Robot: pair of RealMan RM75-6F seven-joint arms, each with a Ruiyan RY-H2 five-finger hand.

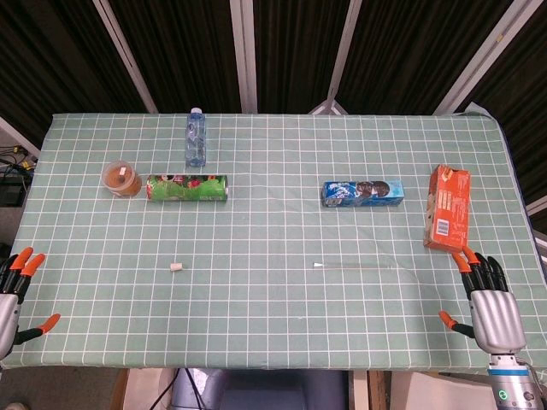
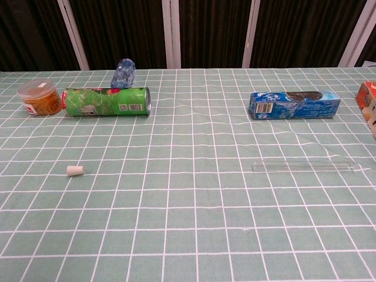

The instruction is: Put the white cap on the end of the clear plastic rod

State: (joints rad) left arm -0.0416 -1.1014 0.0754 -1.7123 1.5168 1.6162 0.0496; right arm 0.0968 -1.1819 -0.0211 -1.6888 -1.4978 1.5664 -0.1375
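Note:
A small white cap [image 1: 178, 267] [image 2: 76, 170] lies on its side on the green checked cloth, left of centre. The clear plastic rod [image 1: 352, 266] [image 2: 304, 166] lies flat to the right of centre, pointing left-right. My left hand [image 1: 14, 290] hovers over the table's near left corner, fingers spread, holding nothing. Near the front right corner, my right hand [image 1: 487, 299] is likewise open and empty, fingers apart. Both hands are far from the cap and rod. Neither hand shows in the chest view.
A green chip can [image 1: 187, 188] lies on its side beside a small jar [image 1: 121, 178]. A water bottle [image 1: 197, 137] lies behind them. A blue cookie pack [image 1: 362, 193] and an orange box [image 1: 449, 207] sit at the right.

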